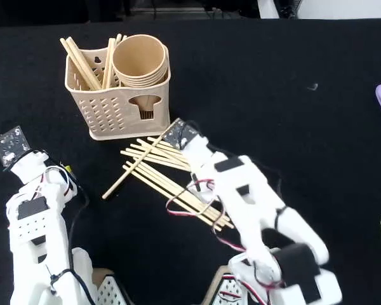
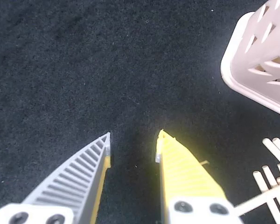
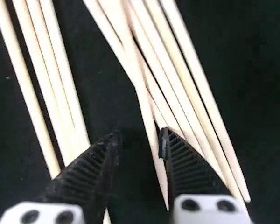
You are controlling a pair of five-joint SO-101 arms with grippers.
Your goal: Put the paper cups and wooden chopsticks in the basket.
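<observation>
Right claw [image 3: 137,140] hangs low over the loose chopsticks [image 1: 171,184] with its 2 fingers apart and 1 stick between them. It runs just beside the inner face of 1 finger, and the others fan out on both sides.

What matters for your next move is the axis. From the wrist camera the sticks run lengthwise away from the claw, roughly in line with its fingers. Closing would therefore pinch across a stick's width, which I judge to be the right way to take it.

In the high view most of the pile slants from near the basket [image 1: 114,114] down toward the right arm's base. 1 stick lies crosswise over it.

The basket stands just beyond the pile. It holds the cups [image 1: 140,60], nested in 1 stack, and a few chopsticks standing beside them.

Left claw [image 2: 133,140] is also apart and empty. It sits over bare surface, with the basket's corner and the stick ends off to one side, so the right arm is clearly the nearer one for this pick.
</observation>
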